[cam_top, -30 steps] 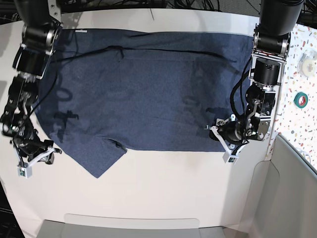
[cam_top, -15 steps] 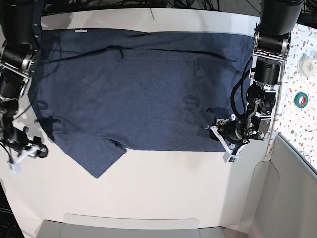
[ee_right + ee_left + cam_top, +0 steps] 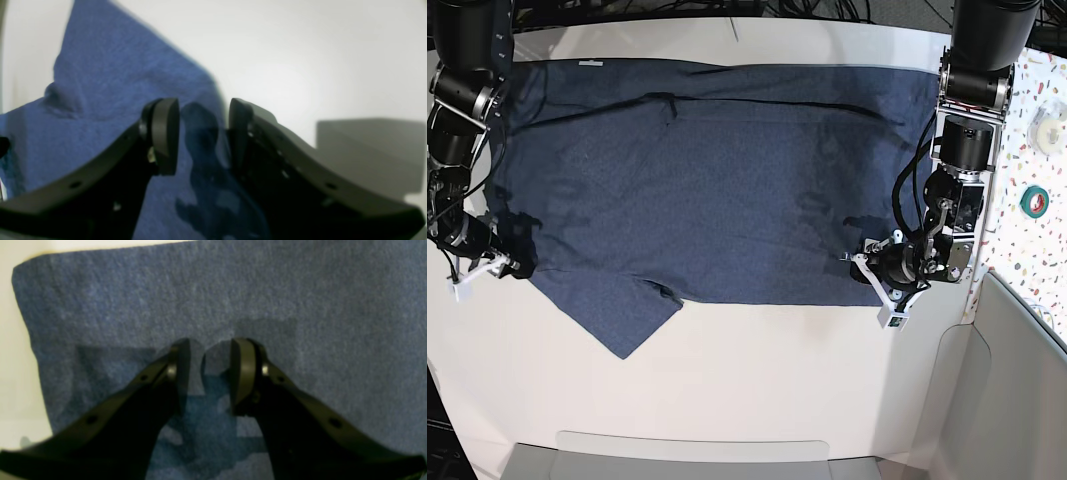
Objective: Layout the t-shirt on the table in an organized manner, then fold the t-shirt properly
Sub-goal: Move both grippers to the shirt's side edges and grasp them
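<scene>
One t-shirt (image 3: 707, 190) is spread flat on the table (image 3: 757, 380). Two grippers are seen at its edges: the left gripper (image 3: 210, 373) and the right gripper (image 3: 203, 133), fingers (image 3: 181, 366) parted narrowly, nothing held.

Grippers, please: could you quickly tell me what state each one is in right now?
Left gripper: open, over the t-shirt, holding nothing.
Right gripper: open, at the t-shirt's edge beside the table, holding nothing.

Base looks down overhead; wrist cameras close above t-shirt (image 3: 717, 190).
</scene>
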Motion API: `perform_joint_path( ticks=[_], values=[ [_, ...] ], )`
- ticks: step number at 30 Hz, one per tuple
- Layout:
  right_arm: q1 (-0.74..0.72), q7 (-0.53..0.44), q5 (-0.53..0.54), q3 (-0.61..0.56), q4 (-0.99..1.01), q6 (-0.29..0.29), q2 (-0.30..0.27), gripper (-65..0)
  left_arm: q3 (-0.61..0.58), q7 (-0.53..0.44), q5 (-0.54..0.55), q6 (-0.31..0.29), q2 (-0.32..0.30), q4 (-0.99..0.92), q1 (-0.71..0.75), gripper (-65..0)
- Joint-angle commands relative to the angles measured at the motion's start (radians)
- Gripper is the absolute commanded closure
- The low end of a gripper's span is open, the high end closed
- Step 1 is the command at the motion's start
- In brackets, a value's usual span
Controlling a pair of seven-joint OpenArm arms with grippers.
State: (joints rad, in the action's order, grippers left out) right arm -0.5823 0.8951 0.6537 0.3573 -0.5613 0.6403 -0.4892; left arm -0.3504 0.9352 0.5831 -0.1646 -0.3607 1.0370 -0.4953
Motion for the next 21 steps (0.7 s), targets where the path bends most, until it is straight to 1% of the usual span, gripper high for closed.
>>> perform_joint_path(
  ticks=[1,7,11,12,13,15,16,18,21],
  values=[
    [-0.018,0.006,-0.001,-0.001,-0.015,0.009,-0.004,-24.9,0.004,0.015,-0.012,0.004,-0.011,0.007,-0.016,-20.2],
    [-0.001,0.006,-0.004,-0.007,-0.015,0.008,0.030,-24.9,0.004,0.015,-0.012,0.004,-0.011,0.007,-0.016,-20.2],
    [0.000,0.006,-0.004,-0.008,-0.016,0.008,0.037,-24.5,0.004,0.015,-0.012,0.004,-0.010,0.007,-0.016,-20.2],
    [0.000,0.006,-0.004,-0.010,-0.019,0.008,0.042,-22.7,0.004,0.015,-0.012,0.004,-0.010,0.007,-0.016,-20.2],
    [0.000,0.006,-0.004,-0.010,-0.022,0.008,0.045,-17.3,0.006,0.015,-0.012,0.004,-0.010,0.007,-0.016,-20.2],
    [0.000,0.006,-0.005,-0.010,-0.019,0.008,0.044,-2.9,0.017,0.009,-0.008,0.004,-0.010,0.013,-0.016,-20.2],
    [0.000,0.006,-0.007,-0.010,-0.019,0.006,0.044,0.0,0.052,0.009,-0.008,0.004,-0.010,0.033,-0.016,-20.2],
    [0.000,0.006,-0.031,-0.010,-0.022,0.006,0.044,0.0,0.165,0.017,-0.008,0.004,-0.008,0.095,-0.016,-20.3],
    [-0.001,0.006,-0.082,-0.001,-0.024,0.006,0.047,0.0,0.356,0.069,-0.007,0.000,-0.005,0.154,-0.001,-21.1]
  ],
)
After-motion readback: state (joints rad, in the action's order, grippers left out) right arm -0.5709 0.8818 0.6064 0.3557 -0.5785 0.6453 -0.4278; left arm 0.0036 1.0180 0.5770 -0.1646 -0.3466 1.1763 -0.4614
